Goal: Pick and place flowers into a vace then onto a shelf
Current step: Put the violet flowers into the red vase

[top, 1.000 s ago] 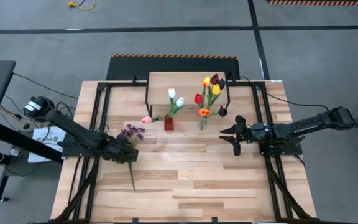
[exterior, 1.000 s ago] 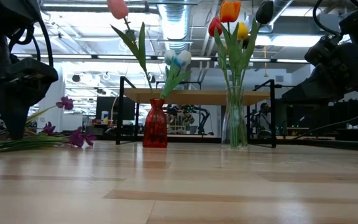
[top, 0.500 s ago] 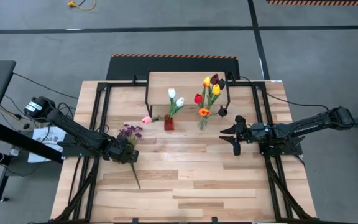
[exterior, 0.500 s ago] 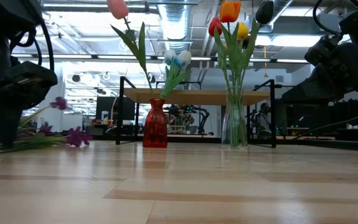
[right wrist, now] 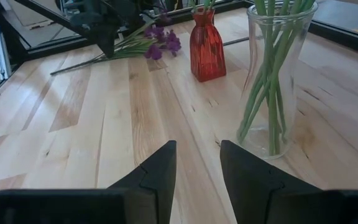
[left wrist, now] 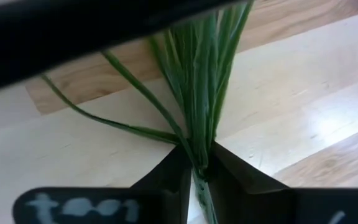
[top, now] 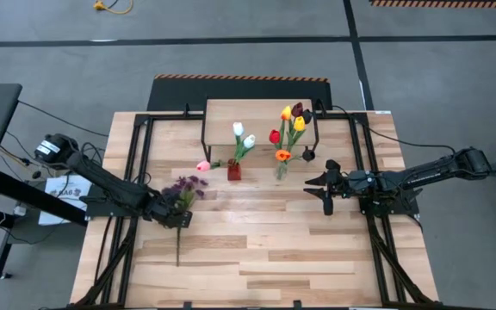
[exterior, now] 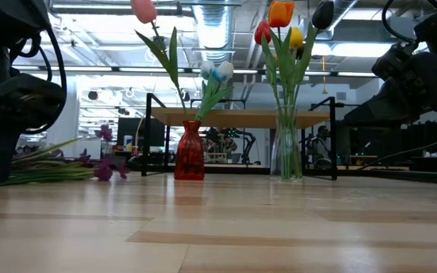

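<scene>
L gripper [top: 172, 217], jaws clamped on purple sprigs [top: 185, 187], at 8 o'clock of red vase [top: 233, 170]. R gripper [top: 325, 188] waits at 3 o'clock, jaws narrowly apart.

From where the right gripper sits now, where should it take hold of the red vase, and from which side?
Grip the red vase around its narrow neck, just under the flared lip, coming in level from the right gripper's side. The waist gives the open fingers a seat below the white tulips, and the clear vase stands apart from it.
</scene>
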Available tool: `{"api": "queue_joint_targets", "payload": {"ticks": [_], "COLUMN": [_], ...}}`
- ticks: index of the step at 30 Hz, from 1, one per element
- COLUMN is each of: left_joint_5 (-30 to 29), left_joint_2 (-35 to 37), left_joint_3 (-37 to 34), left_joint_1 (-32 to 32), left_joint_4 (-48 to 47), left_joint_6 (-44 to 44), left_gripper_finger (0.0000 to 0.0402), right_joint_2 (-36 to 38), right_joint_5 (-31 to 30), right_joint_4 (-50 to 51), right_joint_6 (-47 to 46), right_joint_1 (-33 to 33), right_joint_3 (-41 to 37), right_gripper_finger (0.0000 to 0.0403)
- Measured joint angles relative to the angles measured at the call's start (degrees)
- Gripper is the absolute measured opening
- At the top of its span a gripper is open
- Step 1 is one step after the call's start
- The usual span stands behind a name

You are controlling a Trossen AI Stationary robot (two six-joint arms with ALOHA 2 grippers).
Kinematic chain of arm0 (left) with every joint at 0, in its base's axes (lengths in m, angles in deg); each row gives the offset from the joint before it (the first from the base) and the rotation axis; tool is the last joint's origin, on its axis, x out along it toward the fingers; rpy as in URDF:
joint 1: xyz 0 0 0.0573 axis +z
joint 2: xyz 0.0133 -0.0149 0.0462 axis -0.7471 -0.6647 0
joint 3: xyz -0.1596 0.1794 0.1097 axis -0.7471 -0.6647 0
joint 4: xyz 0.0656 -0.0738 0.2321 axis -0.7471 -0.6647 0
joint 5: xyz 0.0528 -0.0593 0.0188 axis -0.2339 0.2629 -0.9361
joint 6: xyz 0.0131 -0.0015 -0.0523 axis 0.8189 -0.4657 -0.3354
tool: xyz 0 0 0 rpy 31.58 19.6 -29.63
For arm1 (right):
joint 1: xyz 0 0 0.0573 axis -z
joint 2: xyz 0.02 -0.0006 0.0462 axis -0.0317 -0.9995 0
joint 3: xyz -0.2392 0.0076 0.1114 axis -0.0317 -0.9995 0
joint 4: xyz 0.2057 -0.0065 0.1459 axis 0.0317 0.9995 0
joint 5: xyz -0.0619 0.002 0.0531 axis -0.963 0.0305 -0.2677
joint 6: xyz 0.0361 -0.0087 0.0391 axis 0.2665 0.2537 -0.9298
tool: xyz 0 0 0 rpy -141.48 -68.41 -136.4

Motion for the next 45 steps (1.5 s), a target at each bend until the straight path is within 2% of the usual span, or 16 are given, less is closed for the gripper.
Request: {"api": "queue_joint_targets", "payload": {"ticks": [15, 25, 31, 36, 38, 41, 45], "left_joint_5": [-0.83, -7.90, -14.40, -21.39, -25.12, -33.72, -41.24], "left_joint_2": [0.32, 7.94, 12.46, 12.74, 12.50, 12.86, 11.74], "left_joint_3": [8.89, 18.85, 27.36, 36.19, 38.78, 42.63, 47.69], "left_joint_1": [-0.88, -0.90, -0.88, -0.90, -0.83, -0.66, -0.60], "left_joint_4": [-17.25, -34.98, -48.81, -62.85, -63.88, -63.98, -63.56], "left_joint_6": [-0.18, -2.15, -5.50, -9.30, -9.62, -7.56, -2.13], "left_gripper_finger": [0.0034, 0.0033, 0.0033, 0.0033, 0.0033, 0.0030, 0.0014], "right_joint_2": [-0.02, -0.02, -0.02, 0.00, -0.02, 0.00, -0.02], "right_joint_5": [0.00, 0.00, 0.00, 0.00, 0.00, 0.00, 0.00], "right_joint_4": [0.00, -0.02, 0.00, 0.02, 0.02, 0.07, 0.41], "right_joint_6": [-0.39, -0.43, -0.46, -0.46, -0.46, -0.46, -0.48], "right_joint_1": [0.00, 0.00, 0.00, 0.00, 0.00, 0.00, 0.00], "right_joint_3": [0.00, 0.00, 0.00, 0.00, 0.00, 0.00, 0.00], "right_gripper_finger": [0.0118, 0.0118, 0.0118, 0.0118, 0.0118, 0.0118, 0.0118]}}
